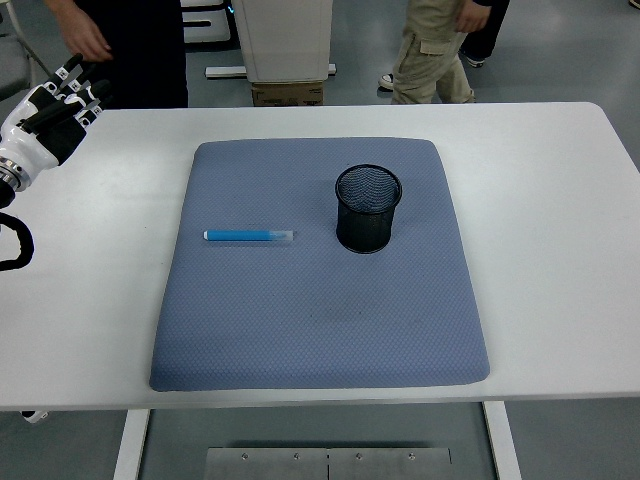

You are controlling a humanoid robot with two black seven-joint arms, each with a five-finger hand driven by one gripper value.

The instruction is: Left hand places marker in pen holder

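The left robot hand (55, 105) is up in the upper left of the frame, above the white surface (560, 250), with its fingers loosely spread and holding nothing. The blue marker (248, 235) lies flat on the gray mat (320, 320), left of the middle of the frame, well apart from the hand, down and to the right of it. Its long side runs left to right. The black pen holder (368, 208) stands upright near the marker's right end. No right hand shows, so the left one must reach.
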